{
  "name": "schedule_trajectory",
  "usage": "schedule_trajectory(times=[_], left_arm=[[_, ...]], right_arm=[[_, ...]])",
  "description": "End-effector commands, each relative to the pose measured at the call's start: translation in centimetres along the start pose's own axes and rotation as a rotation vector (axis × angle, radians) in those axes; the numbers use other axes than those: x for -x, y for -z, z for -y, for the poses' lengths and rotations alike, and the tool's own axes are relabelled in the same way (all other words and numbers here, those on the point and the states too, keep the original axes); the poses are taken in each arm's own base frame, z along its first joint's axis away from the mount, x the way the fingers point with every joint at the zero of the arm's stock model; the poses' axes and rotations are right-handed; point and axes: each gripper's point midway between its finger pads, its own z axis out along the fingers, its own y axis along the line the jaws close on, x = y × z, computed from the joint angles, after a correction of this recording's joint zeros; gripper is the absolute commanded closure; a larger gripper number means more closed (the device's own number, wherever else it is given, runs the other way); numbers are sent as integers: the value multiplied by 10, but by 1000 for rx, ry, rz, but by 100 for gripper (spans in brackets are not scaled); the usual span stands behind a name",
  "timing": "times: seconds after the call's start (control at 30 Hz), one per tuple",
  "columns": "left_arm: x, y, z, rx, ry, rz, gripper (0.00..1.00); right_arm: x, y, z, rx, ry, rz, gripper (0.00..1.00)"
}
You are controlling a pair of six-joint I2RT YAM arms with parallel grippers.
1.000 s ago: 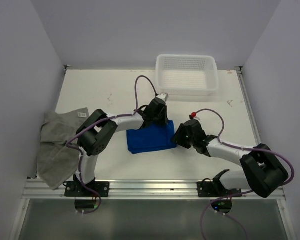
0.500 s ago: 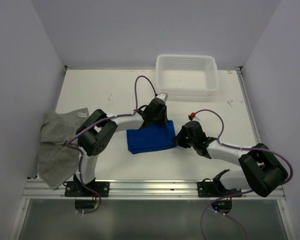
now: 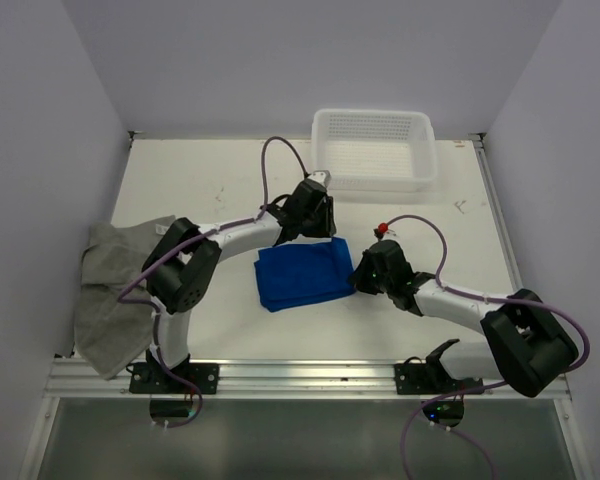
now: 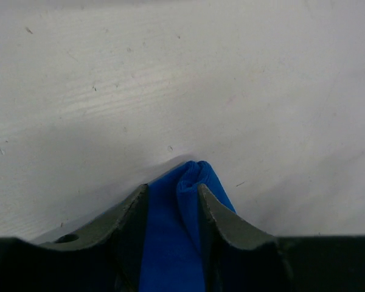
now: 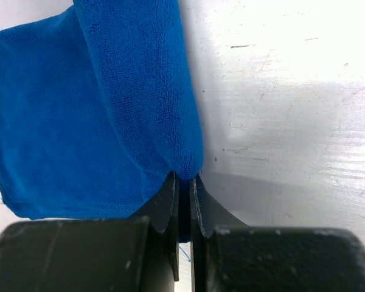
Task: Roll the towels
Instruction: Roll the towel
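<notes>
White table (image 3: 210,170), blue towel (image 3: 300,275) folded flat, grey towel (image 3: 115,290) crumpled

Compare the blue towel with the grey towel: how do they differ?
The blue towel lies folded flat; the grey towel lies rumpled. The right gripper pinches the blue towel's edge; nothing touches the grey towel. Both are cloth, and neither is rolled.
</notes>
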Motion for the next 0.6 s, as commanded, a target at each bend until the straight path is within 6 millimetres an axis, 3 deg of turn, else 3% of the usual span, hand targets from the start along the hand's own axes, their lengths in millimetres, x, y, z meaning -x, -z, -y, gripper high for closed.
schedule_trajectory(times=[0.0, 0.1, 0.23, 0.37, 0.57], left_arm=[[44, 27, 24, -57, -6, 85, 59], [51, 31, 32, -81, 12, 91, 57], [48, 33, 57, -180, 75, 38, 54], [29, 24, 70, -174, 89, -45, 50], [-2, 2, 64, -85, 57, -129, 48]], right_arm=[[6, 2, 6, -39, 38, 15, 100], [6, 1, 6, -39, 44, 15, 100], [5, 0, 6, -41, 42, 19, 100], [4, -1, 9, -51, 41, 18, 100], [1, -2, 10, -51, 32, 16, 100]])
